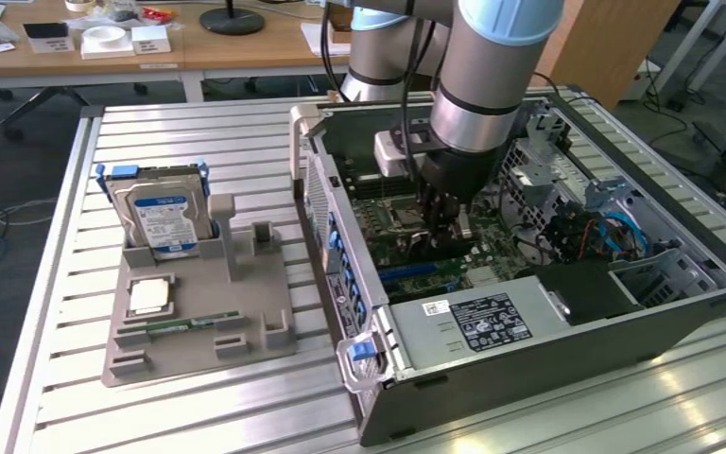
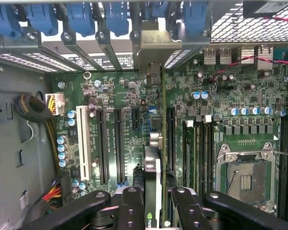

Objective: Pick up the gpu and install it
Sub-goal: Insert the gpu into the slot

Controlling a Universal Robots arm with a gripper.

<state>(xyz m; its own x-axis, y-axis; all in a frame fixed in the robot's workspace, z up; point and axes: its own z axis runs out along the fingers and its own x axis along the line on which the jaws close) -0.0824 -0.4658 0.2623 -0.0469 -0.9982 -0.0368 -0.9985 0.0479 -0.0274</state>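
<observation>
Gripper (image 2: 153, 203) jaws apparently clamping gpu (image 2: 152, 163) edge-on above motherboard (image 2: 192, 115).

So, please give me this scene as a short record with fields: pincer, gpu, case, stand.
pincer: shut on the gpu, inside the open case above the motherboard
gpu: held edge-on between the fingers, over the slot area, its metal bracket at the rear wall
case: side open, empty CPU socket visible
stand: on the exterior view's left, holds a hard drive upright
</observation>
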